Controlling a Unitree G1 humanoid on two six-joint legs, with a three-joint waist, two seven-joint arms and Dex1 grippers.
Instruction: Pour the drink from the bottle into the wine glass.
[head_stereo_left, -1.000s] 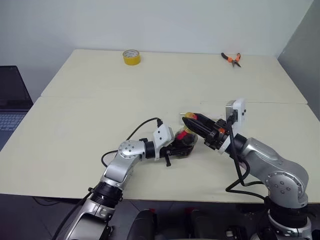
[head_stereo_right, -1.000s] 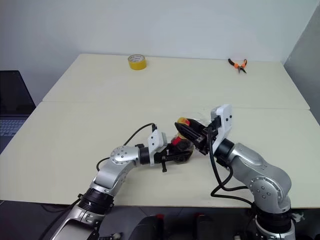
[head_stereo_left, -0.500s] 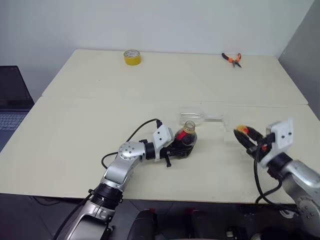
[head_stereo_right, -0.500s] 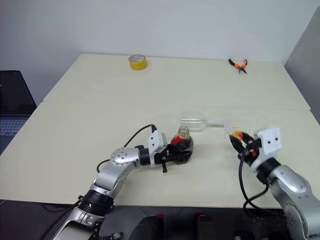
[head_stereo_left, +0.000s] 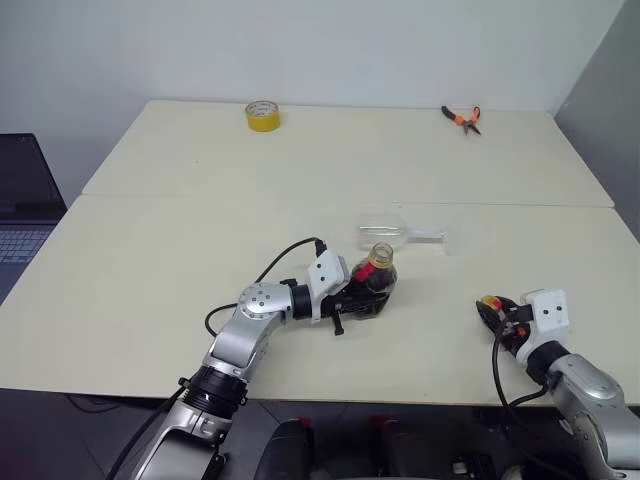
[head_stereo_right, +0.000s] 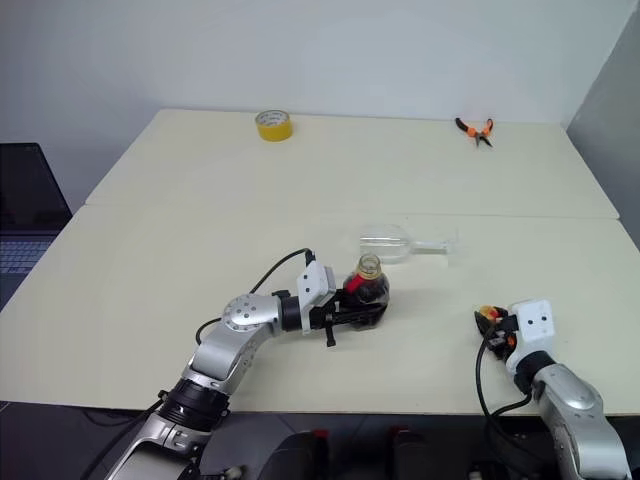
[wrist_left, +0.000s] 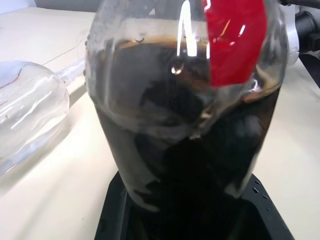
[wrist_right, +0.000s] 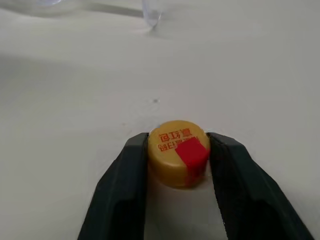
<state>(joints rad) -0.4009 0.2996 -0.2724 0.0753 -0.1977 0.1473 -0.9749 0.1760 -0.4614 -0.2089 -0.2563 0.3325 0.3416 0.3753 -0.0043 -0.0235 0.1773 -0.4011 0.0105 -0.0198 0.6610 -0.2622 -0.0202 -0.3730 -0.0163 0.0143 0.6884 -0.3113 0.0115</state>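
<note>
Left tool (head_stereo_left: 372, 296) clamped on bottle (head_stereo_left: 378, 275), right tool (wrist_right: 177, 165) fingers flanking cap (wrist_right: 178, 158)

one bottle (head_stereo_left: 377, 277), one wine glass (head_stereo_left: 385, 230), one cap (wrist_right: 179, 158), one tape roll (head_stereo_left: 263, 115), one pliers (head_stereo_left: 463, 118)

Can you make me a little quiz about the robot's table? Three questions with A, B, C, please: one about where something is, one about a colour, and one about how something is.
1. Where is the cap?
A. on the bottle
B. between the right gripper's fingers
C. beside the tape

2. What colour is the tape?
A. yellow
B. blue
C. green

3. How is the glass?
A. standing upright
B. lying on its side
C. held up by a gripper

Answers:
1. B, the right gripper has a finger on each side of the cap, low at the table.
2. A, the roll at the far edge is yellow.
3. B, it lies on its side on the table behind the open bottle, which the left gripper holds.
</note>
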